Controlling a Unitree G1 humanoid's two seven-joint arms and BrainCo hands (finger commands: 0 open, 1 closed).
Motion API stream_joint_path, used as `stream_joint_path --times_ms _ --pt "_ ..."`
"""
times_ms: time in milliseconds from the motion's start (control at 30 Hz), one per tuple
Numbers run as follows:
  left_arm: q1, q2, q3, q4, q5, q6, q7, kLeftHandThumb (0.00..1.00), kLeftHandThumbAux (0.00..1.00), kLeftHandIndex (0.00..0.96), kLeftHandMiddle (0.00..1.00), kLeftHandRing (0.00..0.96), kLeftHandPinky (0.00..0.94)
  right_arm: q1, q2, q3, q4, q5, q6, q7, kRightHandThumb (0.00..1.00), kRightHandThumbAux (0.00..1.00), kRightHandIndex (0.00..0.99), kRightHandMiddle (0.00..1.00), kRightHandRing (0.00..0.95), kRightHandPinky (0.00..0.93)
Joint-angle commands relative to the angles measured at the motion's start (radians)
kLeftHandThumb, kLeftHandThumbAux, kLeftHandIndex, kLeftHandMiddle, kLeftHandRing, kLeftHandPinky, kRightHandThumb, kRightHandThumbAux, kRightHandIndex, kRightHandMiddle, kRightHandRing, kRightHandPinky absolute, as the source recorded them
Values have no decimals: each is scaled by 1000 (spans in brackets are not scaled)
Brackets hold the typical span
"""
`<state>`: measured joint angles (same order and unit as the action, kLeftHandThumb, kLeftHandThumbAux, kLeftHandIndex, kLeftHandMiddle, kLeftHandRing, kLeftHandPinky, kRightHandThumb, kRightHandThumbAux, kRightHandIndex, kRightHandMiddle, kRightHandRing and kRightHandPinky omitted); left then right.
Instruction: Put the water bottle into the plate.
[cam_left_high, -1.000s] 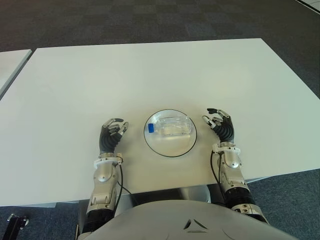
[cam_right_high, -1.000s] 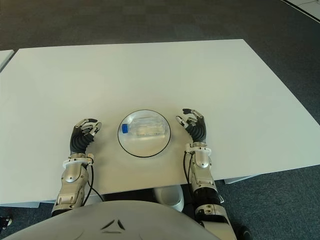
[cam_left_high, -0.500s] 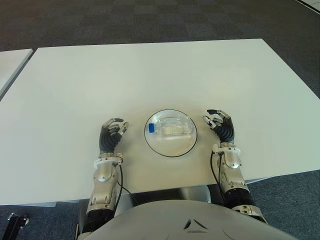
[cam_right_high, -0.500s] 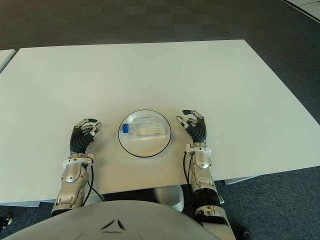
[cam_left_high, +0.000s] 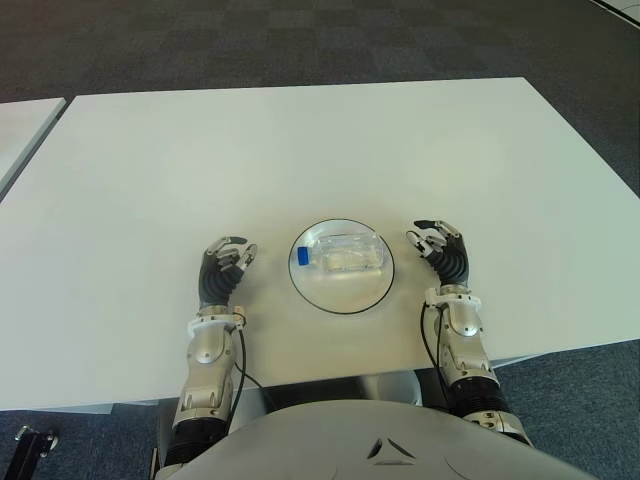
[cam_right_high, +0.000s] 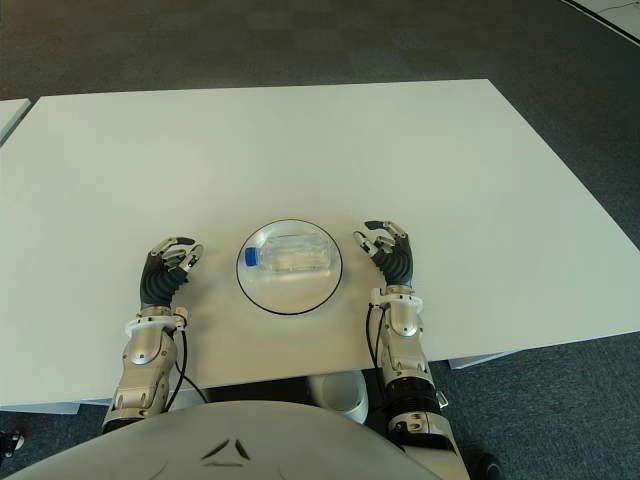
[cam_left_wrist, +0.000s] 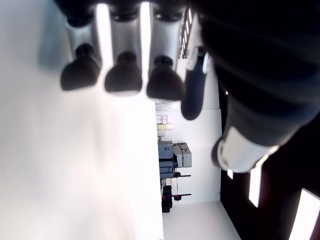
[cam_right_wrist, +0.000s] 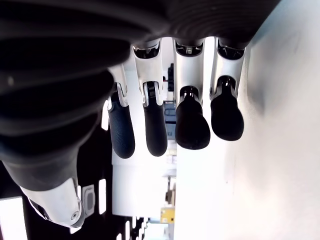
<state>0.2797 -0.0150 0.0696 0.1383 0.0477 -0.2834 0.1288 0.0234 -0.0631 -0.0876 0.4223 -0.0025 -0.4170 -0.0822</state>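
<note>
The plate's (cam_left_high: 341, 293) floor is partly hidden by one clear water bottle (cam_left_high: 345, 255), laid on its side inside the plate, its blue cap (cam_left_high: 302, 256) turned toward the left robot hand (cam_left_high: 226, 268). One plate and one bottle are counted on the white tabletop (cam_left_high: 300, 150). The left robot hand and the right robot hand (cam_left_high: 441, 251) are seen on either side of the plate, fingers loosely curled, nothing held.
</note>
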Motion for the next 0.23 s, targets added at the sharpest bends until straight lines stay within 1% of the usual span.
stream_joint_path --times_ms 33,133,233 --pt "-5 3 4 16 4 14 2 701 721 436 848 845 804 22 -5 8 -13 -2 109 21 701 730 439 762 743 698" --pt "-5 2 4 16 2 11 2 701 721 436 848 845 804 25 -15 14 -37 -6 161 36 702 730 439 756 736 694" --pt "-5 2 4 17 1 8 0 701 721 436 849 845 804 29 -19 17 -55 -11 193 41 703 730 439 748 728 692"
